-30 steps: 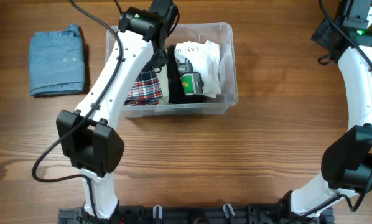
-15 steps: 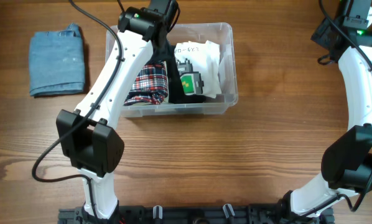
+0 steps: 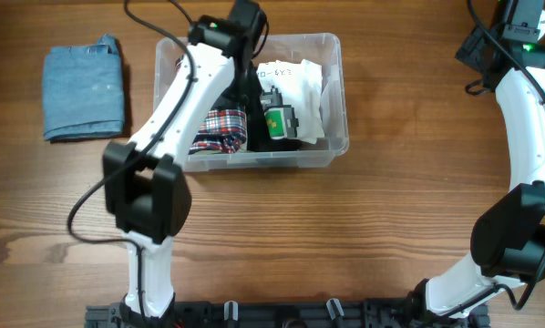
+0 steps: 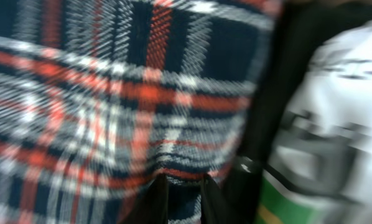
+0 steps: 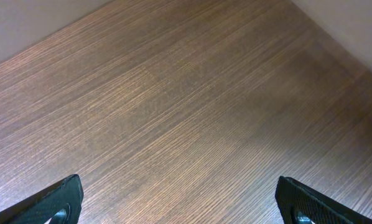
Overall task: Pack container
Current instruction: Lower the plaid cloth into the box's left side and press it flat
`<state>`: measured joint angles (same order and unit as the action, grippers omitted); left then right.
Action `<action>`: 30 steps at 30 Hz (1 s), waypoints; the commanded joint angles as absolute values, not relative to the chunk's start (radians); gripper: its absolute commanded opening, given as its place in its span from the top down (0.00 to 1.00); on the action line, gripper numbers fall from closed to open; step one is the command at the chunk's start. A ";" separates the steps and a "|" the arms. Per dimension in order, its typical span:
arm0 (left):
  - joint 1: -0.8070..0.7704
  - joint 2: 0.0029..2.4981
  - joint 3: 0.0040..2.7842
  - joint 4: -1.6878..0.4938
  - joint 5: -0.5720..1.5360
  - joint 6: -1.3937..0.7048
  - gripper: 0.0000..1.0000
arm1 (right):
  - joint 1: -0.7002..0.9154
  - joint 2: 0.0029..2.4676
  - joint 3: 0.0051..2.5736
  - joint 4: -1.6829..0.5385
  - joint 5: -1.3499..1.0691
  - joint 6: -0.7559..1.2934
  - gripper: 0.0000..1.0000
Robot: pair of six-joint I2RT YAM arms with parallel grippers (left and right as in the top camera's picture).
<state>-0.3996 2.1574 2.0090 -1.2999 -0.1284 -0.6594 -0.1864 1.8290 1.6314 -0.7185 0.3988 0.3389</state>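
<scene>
The clear plastic container [image 3: 338,91] stands at the back middle of the table in the overhead view. It holds a red, white and navy plaid cloth [image 3: 220,128], a black garment [image 3: 262,137] and a white garment with a green print [image 3: 295,87]. My left gripper [image 4: 185,200] reaches down into the container, its fingers close together with nothing between them, above the plaid cloth [image 4: 111,93]. The white garment [image 4: 335,124] lies just to its right. My right gripper [image 5: 186,199] is wide open and empty above bare table at the far right [image 3: 519,23].
A folded blue denim cloth [image 3: 84,88] lies on the table left of the container. The wooden table [image 3: 345,237] stretches in front of the container. The right arm curves along the table's right edge.
My left arm has swung to the right and its gripper has shifted slightly inside the container. More of the plaid cloth shows. The right arm has not moved.
</scene>
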 commanded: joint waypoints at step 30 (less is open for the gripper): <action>-0.335 2.201 2.029 -1.229 -0.127 -0.628 0.64 | -0.188 1.844 1.628 -0.718 0.386 0.341 0.00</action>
